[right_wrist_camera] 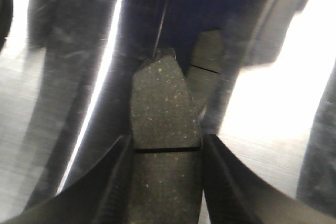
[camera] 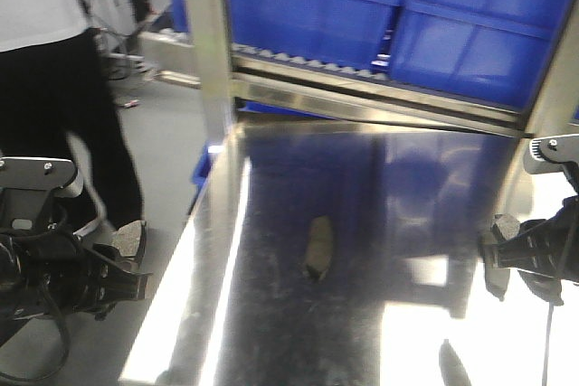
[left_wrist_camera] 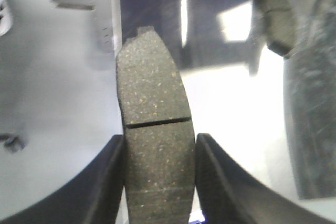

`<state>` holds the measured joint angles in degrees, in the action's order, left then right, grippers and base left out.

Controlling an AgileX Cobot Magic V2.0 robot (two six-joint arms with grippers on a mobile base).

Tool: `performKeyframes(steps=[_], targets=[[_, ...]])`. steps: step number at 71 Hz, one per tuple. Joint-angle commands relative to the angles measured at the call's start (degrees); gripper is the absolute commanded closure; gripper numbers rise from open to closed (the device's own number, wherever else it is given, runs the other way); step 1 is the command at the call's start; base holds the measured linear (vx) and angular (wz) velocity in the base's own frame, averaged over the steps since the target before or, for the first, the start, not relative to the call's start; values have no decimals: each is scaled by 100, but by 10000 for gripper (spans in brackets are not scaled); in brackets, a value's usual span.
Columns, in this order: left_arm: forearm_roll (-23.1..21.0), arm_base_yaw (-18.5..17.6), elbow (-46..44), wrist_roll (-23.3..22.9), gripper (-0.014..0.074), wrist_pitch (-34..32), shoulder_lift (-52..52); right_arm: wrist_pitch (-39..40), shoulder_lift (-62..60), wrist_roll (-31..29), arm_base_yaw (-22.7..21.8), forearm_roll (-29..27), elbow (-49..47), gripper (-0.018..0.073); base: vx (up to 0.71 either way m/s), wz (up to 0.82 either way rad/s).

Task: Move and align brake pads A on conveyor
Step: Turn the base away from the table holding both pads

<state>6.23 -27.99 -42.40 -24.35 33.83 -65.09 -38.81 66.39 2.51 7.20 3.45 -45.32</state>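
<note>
- Currently your left gripper [left_wrist_camera: 159, 141] is clamped on one brake pad [left_wrist_camera: 152, 82] by its long edges, just off the left edge of the steel table [camera: 271, 314]: any slip and it falls.
- Your right gripper [right_wrist_camera: 167, 140] clamps a second pad [right_wrist_camera: 165, 98] above the table.
- Avoid the third pad [camera: 318, 246] lying mid-table; a roller conveyor shows behind the table.

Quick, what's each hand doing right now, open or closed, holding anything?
Left hand: closed, holding a pad.
Right hand: closed, holding a pad.
</note>
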Motion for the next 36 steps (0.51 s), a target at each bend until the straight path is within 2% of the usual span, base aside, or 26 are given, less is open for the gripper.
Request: performKeyframes(steps=[1,36], targets=[[28,-23,-142,-38,478,-396,140,305,-135,-41,4,70,-161,487,-10,38],[28,-23,-142,-38,478,-396,140,305,-135,-41,4,70,-161,487,-10,40]])
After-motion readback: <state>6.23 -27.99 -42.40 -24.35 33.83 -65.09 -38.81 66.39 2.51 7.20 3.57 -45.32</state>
